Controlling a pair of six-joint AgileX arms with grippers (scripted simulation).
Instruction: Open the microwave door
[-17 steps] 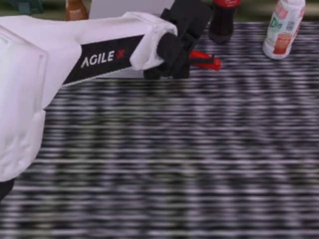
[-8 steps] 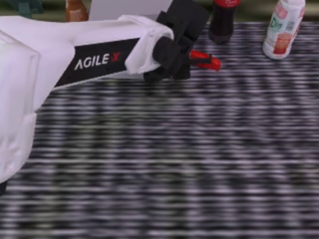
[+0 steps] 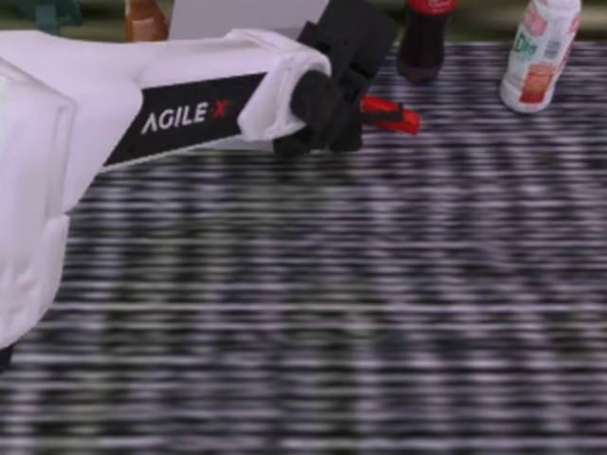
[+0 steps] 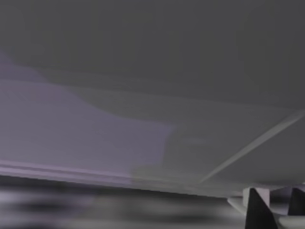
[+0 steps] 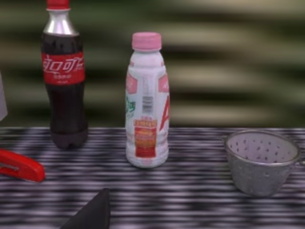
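Left arm (image 3: pixel 142 114) unmoved, stretched toward the microwave (image 3: pixel 247 17).

Rendered tabletop scene with a kitchen flavour: striped black-and-white table (image 3: pixel 379 313), cola bottle (image 5: pixel 64 76), pink-capped drink bottle (image 5: pixel 147 100) and metal colander (image 5: pixel 261 162) along its far edge, beside a grey microwave (image 3: pixel 242 17). Blurred green-banded backdrop, no real room.

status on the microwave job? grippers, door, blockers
Left gripper up against the microwave, far left of table. Right arm out of top view. Microwave door fills left wrist view; door state unclear. Red stapler lies beside the gripper.
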